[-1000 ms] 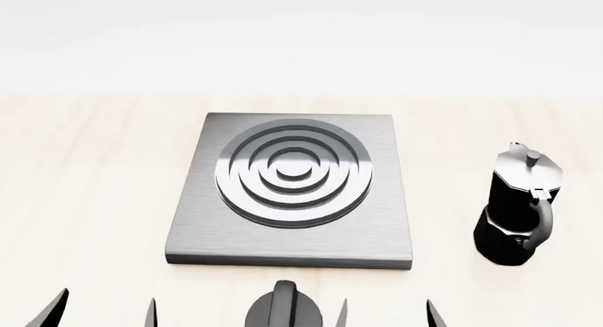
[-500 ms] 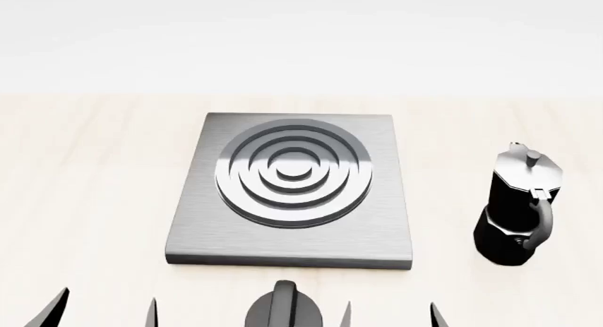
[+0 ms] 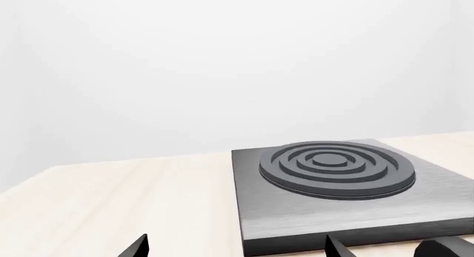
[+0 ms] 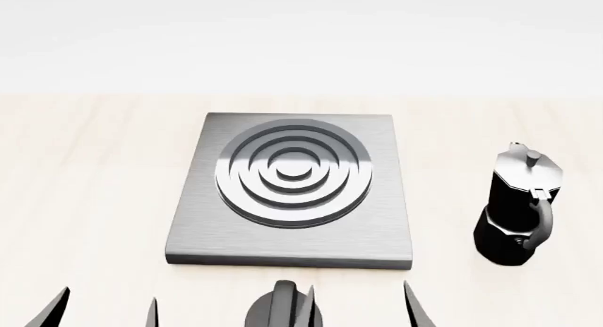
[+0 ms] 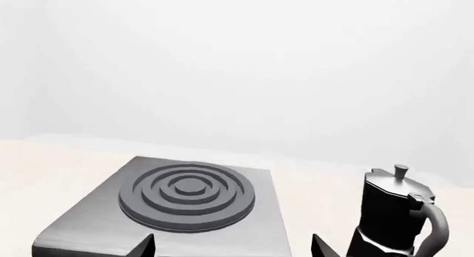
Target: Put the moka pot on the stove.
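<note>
The moka pot (image 4: 516,212) stands upright on the table, to the right of the stove (image 4: 193,232), apart from it, with its handle facing me. It also shows in the right wrist view (image 5: 392,215), beside the stove (image 5: 89,226). My right gripper (image 4: 361,311) is open and empty at the stove's near right corner, left of the pot and short of it; only its fingertips (image 5: 144,246) show. My left gripper (image 4: 104,313) is open and empty near the stove's near left corner. The left wrist view shows the stove (image 3: 348,212) ahead.
A short black knob (image 4: 279,309) sits on the table just in front of the stove's near edge, close to my right gripper's left fingertip; it also shows in the left wrist view (image 3: 448,248). The light wooden table (image 4: 85,171) meets a white wall behind.
My right gripper's fingertips have shifted left and slightly forward in the head view, closer to the black knob. The left gripper, pot and stove have not moved.
</note>
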You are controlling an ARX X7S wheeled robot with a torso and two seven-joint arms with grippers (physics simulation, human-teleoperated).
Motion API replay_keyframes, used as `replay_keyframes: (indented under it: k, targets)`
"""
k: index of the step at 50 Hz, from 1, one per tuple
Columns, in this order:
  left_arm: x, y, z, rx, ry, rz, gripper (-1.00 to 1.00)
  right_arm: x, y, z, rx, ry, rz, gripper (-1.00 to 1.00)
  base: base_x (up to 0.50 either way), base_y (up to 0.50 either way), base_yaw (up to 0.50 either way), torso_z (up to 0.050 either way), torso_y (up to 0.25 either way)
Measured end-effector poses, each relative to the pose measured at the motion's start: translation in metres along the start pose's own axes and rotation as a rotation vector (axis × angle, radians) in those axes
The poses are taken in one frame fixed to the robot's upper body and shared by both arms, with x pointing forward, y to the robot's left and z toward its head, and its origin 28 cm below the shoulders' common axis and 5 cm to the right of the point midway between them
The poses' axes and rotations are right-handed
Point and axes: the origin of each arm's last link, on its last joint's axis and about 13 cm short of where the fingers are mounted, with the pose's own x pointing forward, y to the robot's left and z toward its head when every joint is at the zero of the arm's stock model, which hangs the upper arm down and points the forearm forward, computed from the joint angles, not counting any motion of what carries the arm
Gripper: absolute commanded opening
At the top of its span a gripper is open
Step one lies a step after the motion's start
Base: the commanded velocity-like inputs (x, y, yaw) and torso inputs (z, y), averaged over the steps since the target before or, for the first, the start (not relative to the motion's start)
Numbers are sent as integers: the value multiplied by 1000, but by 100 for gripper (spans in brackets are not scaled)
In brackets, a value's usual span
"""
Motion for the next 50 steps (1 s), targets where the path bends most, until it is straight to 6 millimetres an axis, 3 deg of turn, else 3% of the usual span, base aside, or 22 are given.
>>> replay_keyframes:
  k: [14, 50]
  targets:
    - [0, 0, 0, -1, 0, 1, 100, 2, -4, 40, -40, -61, -14, 100, 0, 0, 0, 0, 0]
    - [0, 0, 0, -6, -2, 8, 100, 29, -35, 81, -174, -21, -149, 100, 0, 0, 0, 0, 0]
